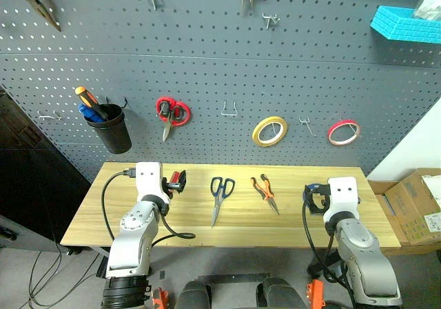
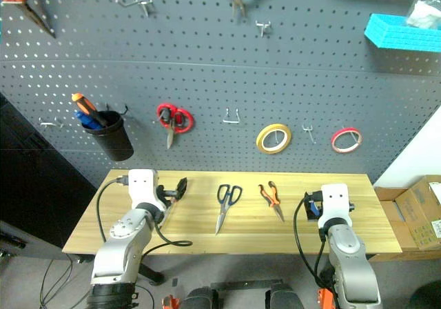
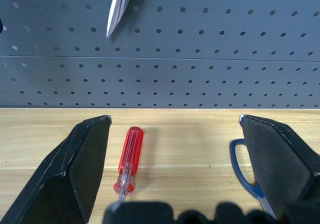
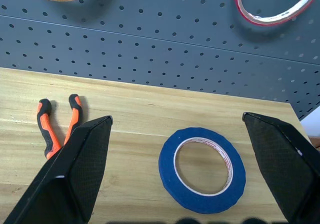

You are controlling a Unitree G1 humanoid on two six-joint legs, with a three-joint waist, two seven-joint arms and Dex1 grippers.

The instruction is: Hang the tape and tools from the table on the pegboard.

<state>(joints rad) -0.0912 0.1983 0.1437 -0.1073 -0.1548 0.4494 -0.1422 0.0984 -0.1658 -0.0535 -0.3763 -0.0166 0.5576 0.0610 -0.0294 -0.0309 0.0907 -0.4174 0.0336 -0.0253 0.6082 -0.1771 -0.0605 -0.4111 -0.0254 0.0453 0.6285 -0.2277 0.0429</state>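
Pincers (image 3: 175,169) (image 4: 185,169) wide apart — empty

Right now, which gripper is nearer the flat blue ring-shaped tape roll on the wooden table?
Right. The right gripper is open with the blue tape roll lying just ahead between its fingers; the left gripper sits across the table, beyond scissors and pliers.

Table (image 4: 150,109): pale planked wood, smooth matt. Pegboard (image 1: 207,67): matt grey perforated panel. Blue tape (image 4: 202,170): matt. Red screwdriver (image 3: 129,159): clear glossy plastic handle. Scissors (image 1: 218,200): shiny steel blades.
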